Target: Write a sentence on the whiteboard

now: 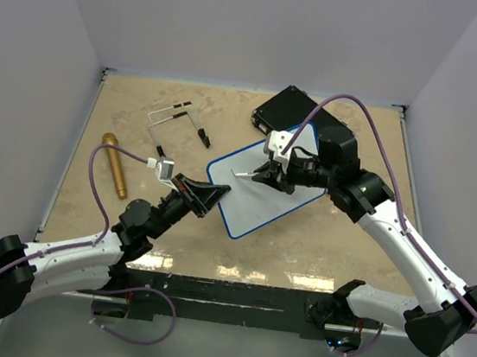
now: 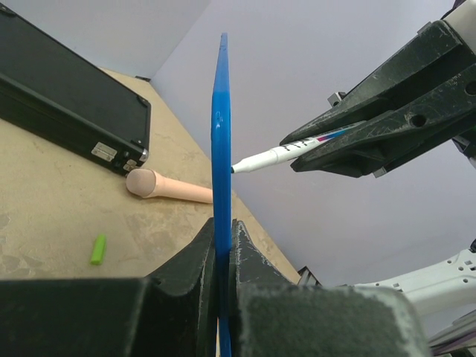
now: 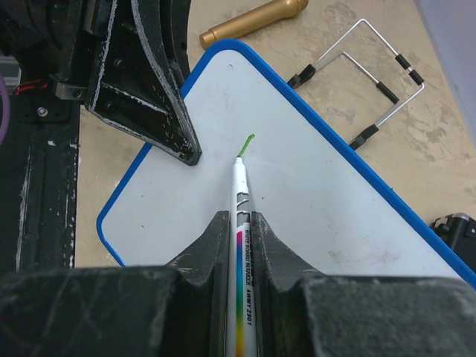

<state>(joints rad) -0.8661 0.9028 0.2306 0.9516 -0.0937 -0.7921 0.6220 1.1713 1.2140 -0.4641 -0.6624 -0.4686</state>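
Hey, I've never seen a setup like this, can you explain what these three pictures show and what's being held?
Two robot arms are bolted to a table's near edge. One picture looks down from above; the other two come from cameras on each wrist. The left gripper pinches the rim of a blue-edged whiteboard. The right gripper holds a marker with its tip on the board, where one short green stroke shows. Also on the table: a black case, a gold cylinder, a wire stand and a small green cap.
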